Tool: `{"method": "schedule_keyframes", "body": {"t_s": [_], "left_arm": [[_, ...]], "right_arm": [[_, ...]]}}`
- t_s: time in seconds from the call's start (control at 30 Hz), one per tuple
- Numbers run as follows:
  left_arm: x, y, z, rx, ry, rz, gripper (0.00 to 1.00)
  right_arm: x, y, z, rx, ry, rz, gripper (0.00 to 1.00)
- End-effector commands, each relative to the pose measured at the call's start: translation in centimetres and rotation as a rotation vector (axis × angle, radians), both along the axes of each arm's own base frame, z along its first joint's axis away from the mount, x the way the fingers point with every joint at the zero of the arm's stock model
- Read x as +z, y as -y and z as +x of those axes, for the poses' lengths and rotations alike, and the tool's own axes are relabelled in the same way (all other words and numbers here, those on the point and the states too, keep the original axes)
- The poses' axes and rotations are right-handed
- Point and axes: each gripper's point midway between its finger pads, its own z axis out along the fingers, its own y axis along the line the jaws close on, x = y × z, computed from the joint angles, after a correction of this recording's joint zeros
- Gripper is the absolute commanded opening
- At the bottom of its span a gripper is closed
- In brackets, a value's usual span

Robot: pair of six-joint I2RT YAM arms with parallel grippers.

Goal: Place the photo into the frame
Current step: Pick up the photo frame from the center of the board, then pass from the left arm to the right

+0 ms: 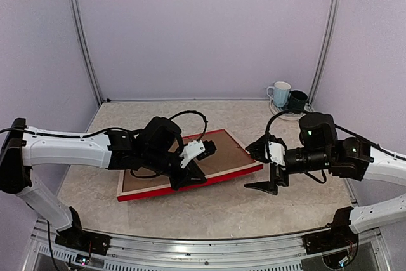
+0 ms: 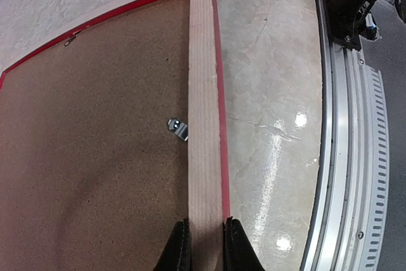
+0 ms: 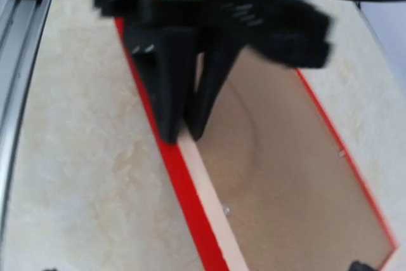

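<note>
Frame [image 1: 228,174] is back-up but tilted, its near rail held up off the bench [image 1: 254,220], pale wood rails uppermost and red showing at the edges. It holds the brown backing board [image 2: 95,125], which fills the opening; a small metal turn clip [image 2: 179,128] sits at the inner edge of the near rail. The photo is not visible in any view, and it cannot be determined whether it lies under the board. The left hand [image 2: 206,249] pinches the near rail between its fingertips. The right hand [image 1: 257,168] is spread wide at the frame's right corner and holds nothing. Judged step: securing the frame before the board is dealt with. The next move probably calls for the right hand to close on the near rail toward its right end and the left hand then to let go. Two mugs [image 1: 287,96] stand at the far right; their contents cannot be seen.
</note>
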Motion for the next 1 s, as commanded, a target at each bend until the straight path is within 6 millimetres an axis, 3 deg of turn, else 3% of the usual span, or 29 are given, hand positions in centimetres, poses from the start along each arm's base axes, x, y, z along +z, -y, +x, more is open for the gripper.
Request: {"method": "schedule_keyframes", "body": {"t_s": [0.0, 0.47, 0.8, 0.97], "left_arm": [[6.1, 1.2, 0.6, -0.011, 0.045, -0.152, 0.0], [6.9, 1.0, 0.2, -0.021, 0.021, -0.179, 0.0], [8.7, 0.6, 0.6, -0.017, 0.02, -0.221, 0.0], [9.3, 0.5, 0.5, -0.023, 0.019, -0.239, 0.0]], "right_arm": [[-0.2, 0.0, -0.3, 0.07, 0.196, -0.039, 0.99], [-4.6, -1.7, 1.4, 0.036, 0.316, -0.192, 0.92], [-6.6, -2.5, 3.9, -0.049, 0.417, -0.266, 0.7], [-7.1, -2.8, 4.9, -0.087, 0.444, -0.292, 0.49]]}}
